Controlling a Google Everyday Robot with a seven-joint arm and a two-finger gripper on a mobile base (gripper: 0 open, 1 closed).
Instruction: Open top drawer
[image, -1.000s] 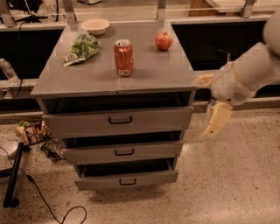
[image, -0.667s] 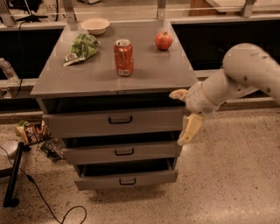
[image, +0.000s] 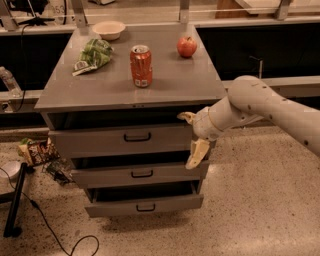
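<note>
The grey cabinet (image: 130, 90) has three drawers. The top drawer (image: 90, 142) has the tallest front, with a small black bar handle (image: 137, 136) at its centre and a dark gap above it. My gripper (image: 192, 136) is open, at the right end of the top drawer's front, well right of the handle. One finger (image: 187, 116) points at the drawer's upper right corner. The other finger (image: 197, 154) hangs by its lower right corner. It holds nothing. The middle drawer (image: 142, 174) and bottom drawer (image: 145, 205) sit below, each a little further out.
On the cabinet top stand a red can (image: 141, 66), an apple (image: 186, 46), a green bag (image: 92, 55) and a white bowl (image: 108, 29). Snack bags (image: 35, 150), a cable (image: 55, 235) and a black stand (image: 14, 205) lie on the floor at left.
My arm has swung left from beside the cabinet, bringing the gripper to the right end of the top drawer. The drawers have not moved.
</note>
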